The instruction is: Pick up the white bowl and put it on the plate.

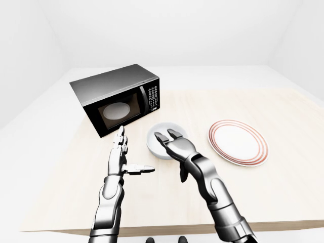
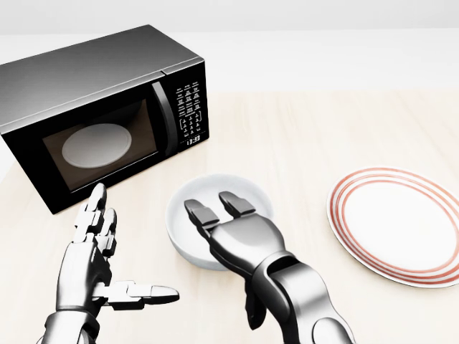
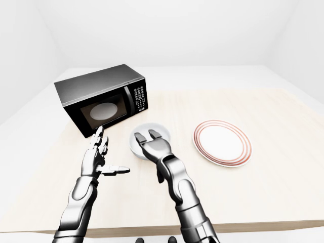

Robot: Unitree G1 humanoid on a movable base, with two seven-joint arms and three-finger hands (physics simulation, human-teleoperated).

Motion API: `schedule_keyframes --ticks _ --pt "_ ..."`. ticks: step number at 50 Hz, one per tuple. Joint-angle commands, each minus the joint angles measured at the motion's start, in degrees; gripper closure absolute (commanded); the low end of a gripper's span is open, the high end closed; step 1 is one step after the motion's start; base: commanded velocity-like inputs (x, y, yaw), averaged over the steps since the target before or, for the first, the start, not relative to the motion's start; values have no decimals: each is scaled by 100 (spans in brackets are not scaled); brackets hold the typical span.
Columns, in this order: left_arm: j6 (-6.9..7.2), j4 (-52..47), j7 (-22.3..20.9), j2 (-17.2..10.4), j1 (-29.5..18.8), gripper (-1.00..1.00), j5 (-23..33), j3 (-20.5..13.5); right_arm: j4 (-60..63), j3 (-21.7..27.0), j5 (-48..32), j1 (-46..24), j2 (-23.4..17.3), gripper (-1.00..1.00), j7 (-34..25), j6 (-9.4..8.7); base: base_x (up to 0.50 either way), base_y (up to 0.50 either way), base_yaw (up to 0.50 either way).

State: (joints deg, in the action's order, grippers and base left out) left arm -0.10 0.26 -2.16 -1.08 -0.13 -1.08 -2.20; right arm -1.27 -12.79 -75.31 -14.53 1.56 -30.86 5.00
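Right hand over the bowl, nothing gripped

Bowl [image 2: 208, 222] sits on the pale table [image 2: 301, 136], just below the lower right corner of the microwave [image 2: 100, 107] in the head view, and well left of the red-ringed plate [image 2: 394, 222], which lies flat and bare. The bowl rests on the table, not lifted.

The right hand [image 2: 233, 233] reaches in from the bottom of the head view, forearm angled up and to the left, palm down over the bowl's near rim. Two fingers [image 2: 237, 204] stretch out straight over the bowl's hollow, spread slightly apart; the thumb hangs down beneath the wrist, outside the rim. The fingers are extended rather than curled, and I cannot tell whether they touch the bowl.

The left hand [image 2: 97, 261] stands to the left of the bowl, clear of it, palm turned inward. Its fingers point up toward the microwave door while the thumb juts out sideways to the right. It is wide open and holds nothing.
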Motion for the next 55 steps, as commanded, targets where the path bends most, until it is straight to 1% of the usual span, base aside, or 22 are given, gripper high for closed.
schedule_keyframes --ticks 1,12,24,34,45,55 --pt "0 0 0 0 0 -100 0 0 10 -65 -120 -148 92 -100 -845 0 0 0 0" --pt "0 0 0 0 0 -100 0 0 -189 -15 -131 -311 104 -100 -914 0 0 0 0" --pt "0 0 0 0 0 -100 0 0 -740 103 -122 -529 27 -100 -903 0 0 0 0" --pt "0 0 0 0 0 -100 0 0 -1221 214 -34 -803 -35 -100 -675 0 0 0 0" --pt "0 0 0 0 0 -100 0 0 -1656 209 -1 -940 -41 -100 -369 0 0 0 0" --pt "0 0 0 0 0 -100 0 0 -1769 225 5 -994 -66 -100 -323 0 0 0 0"
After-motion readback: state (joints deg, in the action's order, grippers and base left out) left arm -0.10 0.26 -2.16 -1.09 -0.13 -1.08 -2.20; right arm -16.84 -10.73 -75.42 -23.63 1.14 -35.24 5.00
